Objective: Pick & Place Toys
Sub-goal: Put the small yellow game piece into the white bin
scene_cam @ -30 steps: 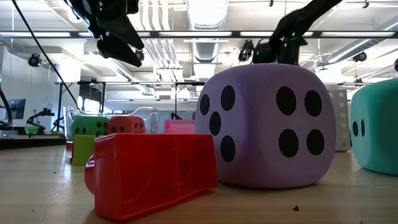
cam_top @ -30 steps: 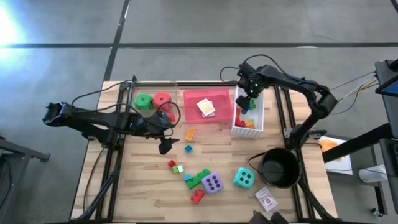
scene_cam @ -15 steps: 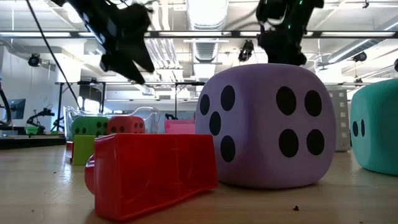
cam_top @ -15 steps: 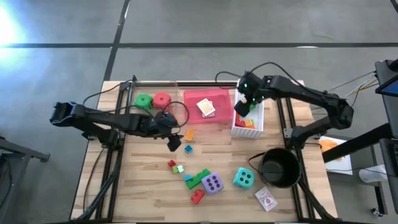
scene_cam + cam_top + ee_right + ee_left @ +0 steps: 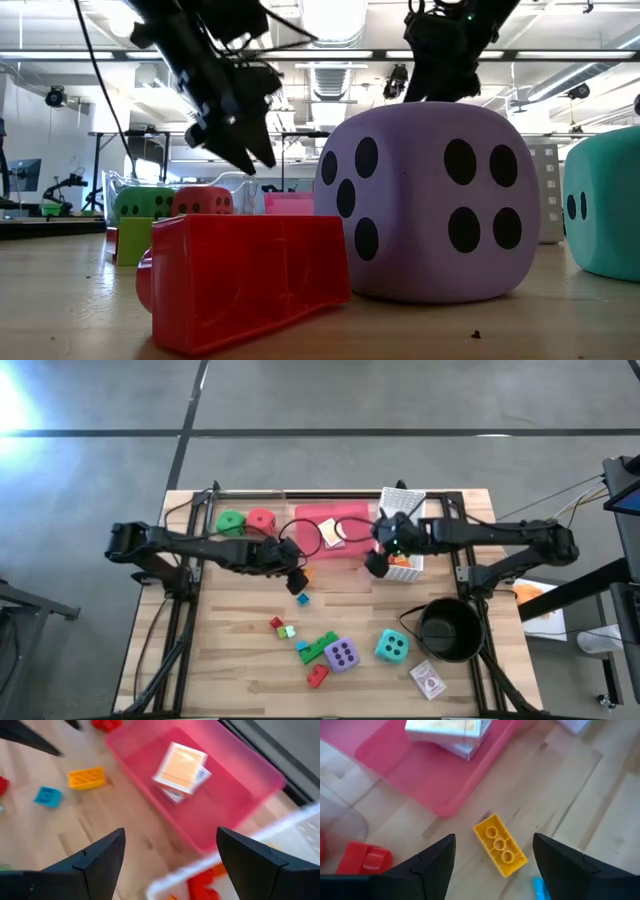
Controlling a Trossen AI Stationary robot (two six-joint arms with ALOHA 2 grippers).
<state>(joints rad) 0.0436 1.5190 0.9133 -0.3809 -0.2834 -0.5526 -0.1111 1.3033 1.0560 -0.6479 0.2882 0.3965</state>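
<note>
While hovering over yellow brick (image 5: 500, 845), left gripper (image 5: 494, 851) spread apart, empty; right gripper (image 5: 170, 852) likewise apart near pink tray (image 5: 235, 800) w/ card pack (image 5: 181, 765).

2 dark, slender jointed arms with loose black cables; right arm (image 5: 480, 532) shows a small green light near its wrist

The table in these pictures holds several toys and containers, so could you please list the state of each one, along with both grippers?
Left gripper: open, empty, above the yellow brick.
Right gripper: open, empty, near the white mesh basket.
Pink tray: holds a card pack.
White mesh basket: holds bricks.
Purple die: resting on the table.
Teal die: resting on the table.
Black pot: upright.
</note>
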